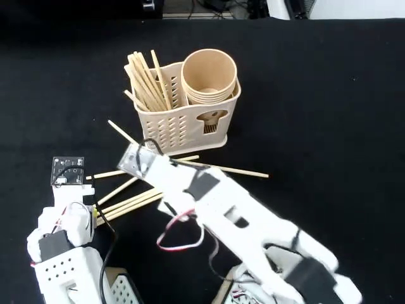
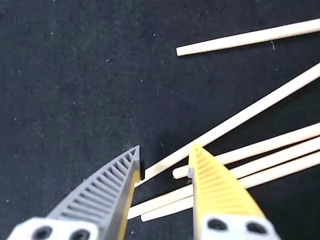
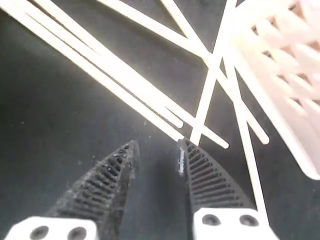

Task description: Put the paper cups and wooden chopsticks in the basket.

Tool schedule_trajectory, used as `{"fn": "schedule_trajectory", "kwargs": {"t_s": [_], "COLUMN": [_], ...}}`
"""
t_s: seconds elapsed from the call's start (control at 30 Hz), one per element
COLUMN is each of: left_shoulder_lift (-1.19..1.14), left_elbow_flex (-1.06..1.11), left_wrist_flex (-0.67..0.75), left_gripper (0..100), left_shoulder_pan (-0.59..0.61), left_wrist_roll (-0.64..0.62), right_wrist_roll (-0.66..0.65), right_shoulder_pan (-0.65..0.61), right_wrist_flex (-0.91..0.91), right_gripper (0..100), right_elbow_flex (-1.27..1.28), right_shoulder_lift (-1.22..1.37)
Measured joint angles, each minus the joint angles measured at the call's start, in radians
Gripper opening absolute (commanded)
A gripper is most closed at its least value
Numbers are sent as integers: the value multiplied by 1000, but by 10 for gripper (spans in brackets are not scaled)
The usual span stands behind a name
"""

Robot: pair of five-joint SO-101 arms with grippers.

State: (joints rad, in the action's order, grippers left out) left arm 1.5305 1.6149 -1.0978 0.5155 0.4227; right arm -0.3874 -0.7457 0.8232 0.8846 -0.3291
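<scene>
High view: paper cups [image 1: 209,76] sit in the basket [image 1: 190,130], loose chopsticks [image 1: 126,204] lie out on the table

Nearest, at 7 o'clock, the left arm [image 1: 60,247] stands low by the ends of the loose chopsticks. In the left wrist view the left gripper [image 2: 166,147] is parted to a middling gap between a grey finger and a yellow one. It grips nothing. One stick slants across the gap at the tips, and three more lie side by side by the yellow finger.

From 5 o'clock the right arm [image 1: 253,221] slants across to the middle of the table. A red and white cable [image 1: 180,239] loops beside it, and the arm hides part of the loose chopsticks. In the right wrist view the right gripper [image 3: 157,143] is narrowly open and empty. Its tips are just short of a crossing of sticks, and the basket's slotted wall is near.

On the black table [image 1: 329,114] the loose chopsticks fan from 8 o'clock toward the centre. One long stick [image 1: 237,170] pokes out past the right arm toward 3 o'clock.

Farthest, near 12 o'clock, the basket stands upright, beige and slotted. Its 9 o'clock compartment holds bundled chopsticks [image 1: 147,82], pale wood, leaning toward 11 o'clock. Its 3 o'clock compartment holds the paper cups, tan and nested, mouths up.
</scene>
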Motion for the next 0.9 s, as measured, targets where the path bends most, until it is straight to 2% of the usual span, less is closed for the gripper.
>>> {"fn": "schedule_trajectory", "kwargs": {"t_s": [0.2, 0.4, 0.5, 0.67, 0.9], "left_shoulder_lift": [0, 0, 0, 0, 0], "left_elbow_flex": [0, 0, 0, 0, 0], "left_wrist_flex": [0, 0, 0, 0, 0], "left_gripper": [170, 170, 170, 170, 170], "left_shoulder_pan": [0, 0, 0, 0, 0], "left_wrist_roll": [0, 0, 0, 0, 0], "right_wrist_roll": [0, 0, 0, -14, -58], "right_shoulder_pan": [0, 0, 0, 2, -3], "right_wrist_flex": [-94, -112, -112, -98, -12], "right_gripper": [145, 141, 128, 11, 13], "right_elbow_flex": [-60, -138, -160, -163, -166], "right_shoulder_lift": [176, 308, 331, 334, 318]}}
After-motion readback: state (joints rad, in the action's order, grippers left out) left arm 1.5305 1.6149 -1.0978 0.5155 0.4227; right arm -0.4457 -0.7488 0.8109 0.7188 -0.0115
